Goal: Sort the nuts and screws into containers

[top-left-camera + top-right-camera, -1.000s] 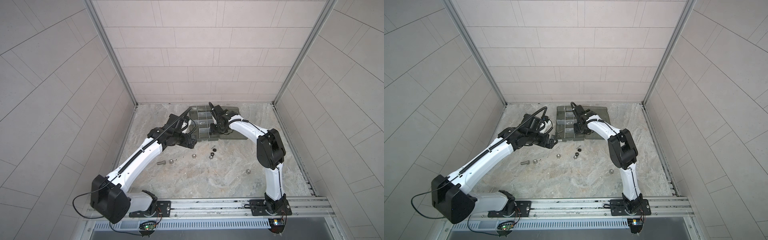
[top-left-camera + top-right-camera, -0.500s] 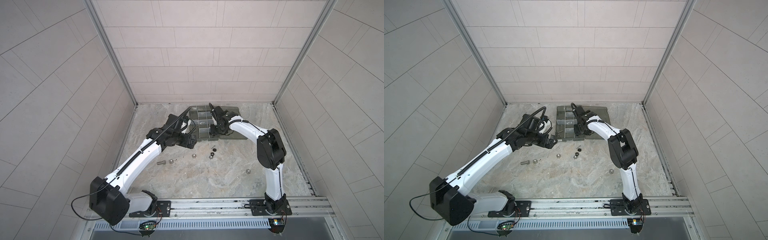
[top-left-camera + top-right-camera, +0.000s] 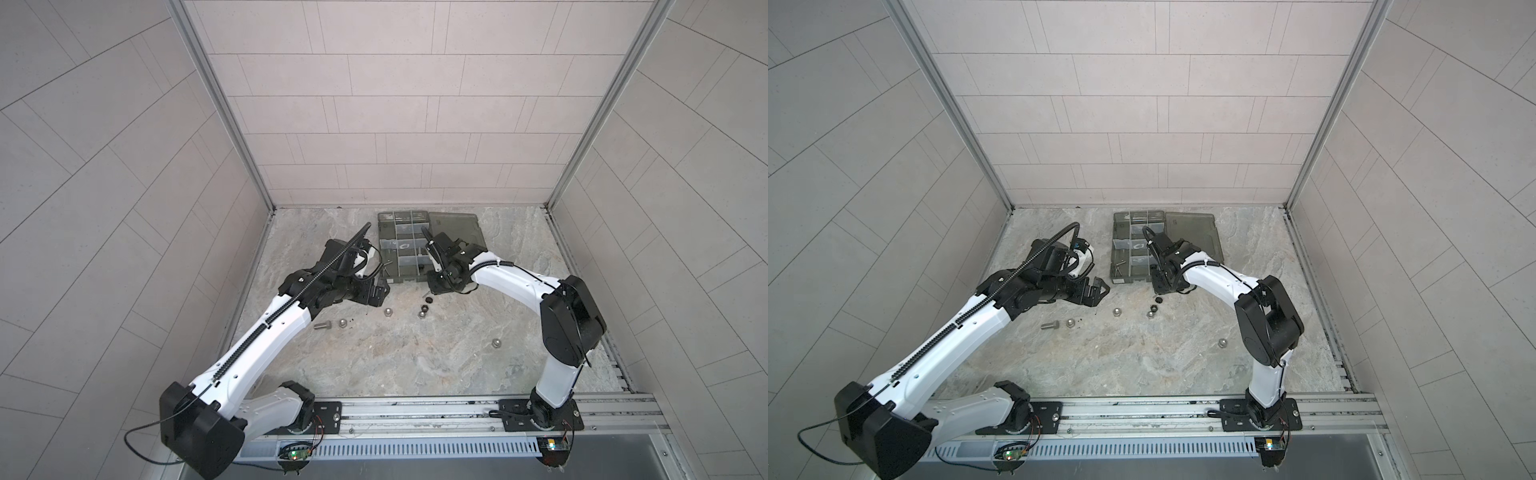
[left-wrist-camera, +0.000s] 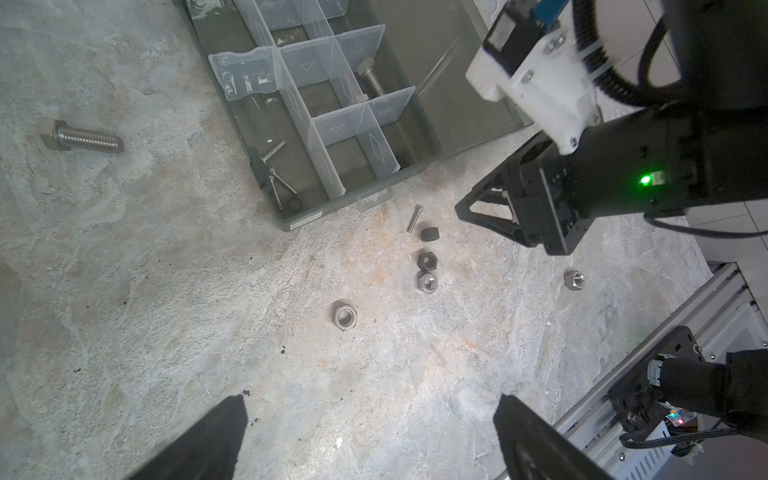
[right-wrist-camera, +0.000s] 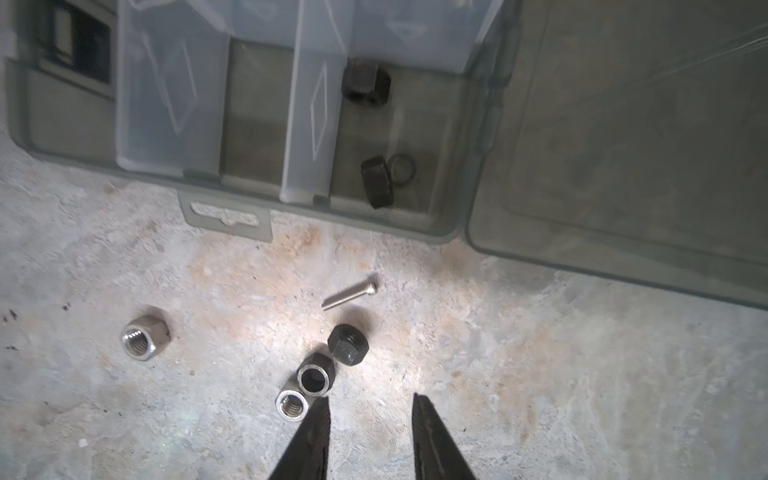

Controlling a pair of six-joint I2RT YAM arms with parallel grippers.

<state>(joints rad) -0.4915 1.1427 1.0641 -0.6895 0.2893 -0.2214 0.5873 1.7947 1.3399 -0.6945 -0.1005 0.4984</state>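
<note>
My right gripper hangs open and empty just above the floor, in front of the organizer box. Its left finger tip is beside a silver nut and a dark nut. A black nut and a thin screw lie just beyond. Two black nuts sit in the box's near corner container. Thin screws and a thick bolt lie in other containers. My left gripper is wide open over bare floor, left of the box. A thick bolt lies on the floor.
The box's open lid lies flat to the right of the box. More silver nuts lie loose: one mid-floor, one beside the bolt, one far right. Tiled walls enclose the floor, and the arms' mounting rail runs along the front.
My right gripper has come back from over the box to the floor in front of it, with its jaws parted. The left arm has drawn back a little, toward the front left.
</note>
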